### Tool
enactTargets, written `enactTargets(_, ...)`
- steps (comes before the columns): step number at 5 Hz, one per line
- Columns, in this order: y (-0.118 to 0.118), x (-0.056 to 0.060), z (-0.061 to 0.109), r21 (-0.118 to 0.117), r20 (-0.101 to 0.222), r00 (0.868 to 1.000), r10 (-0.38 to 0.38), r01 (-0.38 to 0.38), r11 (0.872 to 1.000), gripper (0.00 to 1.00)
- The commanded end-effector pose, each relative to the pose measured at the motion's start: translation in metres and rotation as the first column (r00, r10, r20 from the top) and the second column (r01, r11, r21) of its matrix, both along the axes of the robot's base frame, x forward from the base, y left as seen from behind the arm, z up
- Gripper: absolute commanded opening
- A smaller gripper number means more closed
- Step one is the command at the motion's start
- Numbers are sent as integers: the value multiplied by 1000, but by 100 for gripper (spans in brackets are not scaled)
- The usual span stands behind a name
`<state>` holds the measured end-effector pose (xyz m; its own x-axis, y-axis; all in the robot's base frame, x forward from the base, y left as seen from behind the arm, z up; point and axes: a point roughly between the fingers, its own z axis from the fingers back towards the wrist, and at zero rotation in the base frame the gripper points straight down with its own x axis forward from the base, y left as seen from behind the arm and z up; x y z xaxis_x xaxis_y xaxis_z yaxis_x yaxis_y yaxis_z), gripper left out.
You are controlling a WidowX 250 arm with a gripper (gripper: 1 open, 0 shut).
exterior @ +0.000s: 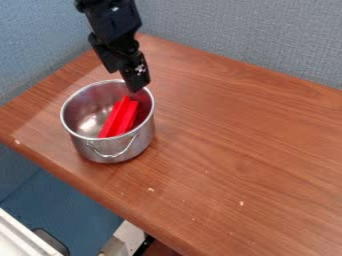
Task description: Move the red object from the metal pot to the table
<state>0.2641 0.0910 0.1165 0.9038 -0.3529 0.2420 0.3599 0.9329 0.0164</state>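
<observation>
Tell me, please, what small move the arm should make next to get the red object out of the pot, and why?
Probably lower the gripper straight down into the metal pot until its jaws straddle the upper end of the red object, then close. The red object lies inside the pot, leaning against the far wall, with the gripper hovering just above that end, holding nothing.

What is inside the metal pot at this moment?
The red object lies inside the metal pot, leaning against the far-right wall. The tool hangs just above its upper end. The pot's floor beneath the red object is covered, so it cannot be seen.
</observation>
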Motion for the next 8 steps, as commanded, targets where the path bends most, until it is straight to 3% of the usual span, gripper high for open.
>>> enactTargets(1,3,5,8,14,20,1000,-21,21,1000,100)
enactTargets(2,0,7,-5,18,0,998,-63,63,998,100)
enactTargets(3,-1,12,-17,37,-11,994,-107,108,993,100)
enactTargets(4,2,18,-21,47,-9,998,-59,60,997,100)
enactTargets(5,5,23,-22,64,11,1000,-13,13,998,100)
enactTargets(7,23,19,-12,65,45,997,-61,58,996,100)
enactTargets(8,28,21,-9,80,63,997,-52,47,996,100)
